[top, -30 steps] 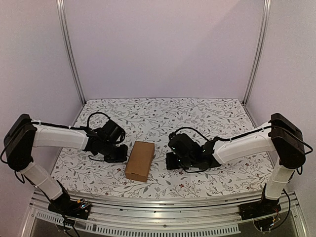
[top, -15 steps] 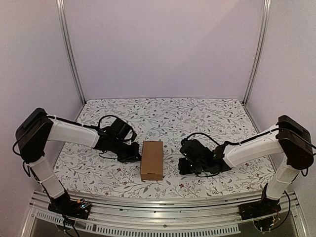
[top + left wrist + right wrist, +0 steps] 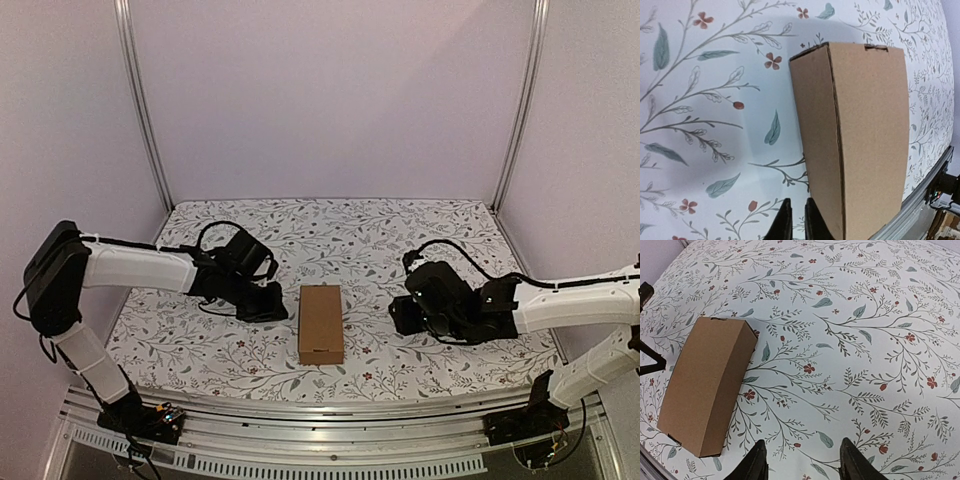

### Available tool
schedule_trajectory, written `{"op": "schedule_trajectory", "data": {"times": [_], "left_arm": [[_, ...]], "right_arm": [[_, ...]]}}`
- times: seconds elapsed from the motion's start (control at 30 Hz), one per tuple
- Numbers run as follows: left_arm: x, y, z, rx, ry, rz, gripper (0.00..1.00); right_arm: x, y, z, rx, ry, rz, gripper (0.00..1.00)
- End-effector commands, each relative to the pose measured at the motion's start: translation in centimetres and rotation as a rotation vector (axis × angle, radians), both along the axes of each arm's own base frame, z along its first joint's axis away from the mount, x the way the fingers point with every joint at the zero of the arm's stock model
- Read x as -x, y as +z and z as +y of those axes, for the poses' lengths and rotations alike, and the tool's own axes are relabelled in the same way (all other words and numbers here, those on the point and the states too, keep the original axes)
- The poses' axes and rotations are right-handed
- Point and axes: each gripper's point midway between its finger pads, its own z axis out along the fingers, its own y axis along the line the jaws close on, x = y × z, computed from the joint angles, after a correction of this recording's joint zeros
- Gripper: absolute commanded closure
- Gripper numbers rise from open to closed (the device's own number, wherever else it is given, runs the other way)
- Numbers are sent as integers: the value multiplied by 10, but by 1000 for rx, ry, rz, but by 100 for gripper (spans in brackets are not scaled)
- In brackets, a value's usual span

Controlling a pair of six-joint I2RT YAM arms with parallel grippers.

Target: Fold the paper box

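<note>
The paper box (image 3: 320, 323) lies closed and flat on the floral cloth near the front middle, its long side running front to back. It also shows in the left wrist view (image 3: 865, 125) and the right wrist view (image 3: 705, 385). My left gripper (image 3: 278, 312) sits low just left of the box. Its tips (image 3: 798, 201) are parted by a narrow gap with nothing between them, right beside the box's side wall. My right gripper (image 3: 400, 318) is off to the right of the box. It stands about half open (image 3: 804, 442) over bare cloth, holding nothing.
The flower-print tablecloth (image 3: 400, 240) covers the whole work surface. Plain walls with two aluminium posts (image 3: 140, 110) close off the back and sides. A metal rail (image 3: 320, 440) runs along the near edge, close in front of the box's front end.
The box slid right and turned to lie straight. My right gripper opened and drew back to the right, away from the box. The left gripper followed the box and its jaws parted slightly.
</note>
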Motion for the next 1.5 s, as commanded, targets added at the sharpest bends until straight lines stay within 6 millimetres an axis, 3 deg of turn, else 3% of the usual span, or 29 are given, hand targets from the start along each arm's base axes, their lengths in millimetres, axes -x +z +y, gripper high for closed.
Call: {"op": "schedule_trajectory", "data": {"times": [0.0, 0.1, 0.33, 0.37, 0.4, 0.43, 0.63, 0.73, 0.97, 1.27, 1.47], "left_arm": [[-4, 41, 26, -96, 12, -109, 82], [-2, 67, 44, -141, 25, -170, 71], [-3, 126, 87, -222, 87, -353, 44], [-2, 135, 92, -224, 90, -382, 35], [-1, 145, 96, -224, 91, -411, 16], [0, 154, 101, -225, 91, -440, 2], [13, 198, 130, -210, 113, -594, 0], [21, 208, 142, -205, 113, -657, 0], [42, 213, 165, -183, 96, -785, 0], [54, 219, 177, -145, 108, -841, 0], [54, 221, 180, -152, 119, -848, 0]], "right_arm": [[-3, 22, -44, 140, -57, -108, 41], [-2, 43, -62, 167, -80, -163, 4], [5, 90, -98, 176, -121, -273, 1], [6, 96, -103, 183, -126, -285, 1], [7, 104, -109, 178, -140, -305, 1], [8, 111, -114, 173, -152, -320, 1], [13, 142, -151, 158, -274, -404, 1], [16, 151, -167, 161, -328, -433, 1], [25, 156, -196, 208, -383, -454, 1], [33, 155, -214, 185, -421, -472, 1], [33, 162, -209, 148, -391, -479, 1]]}}
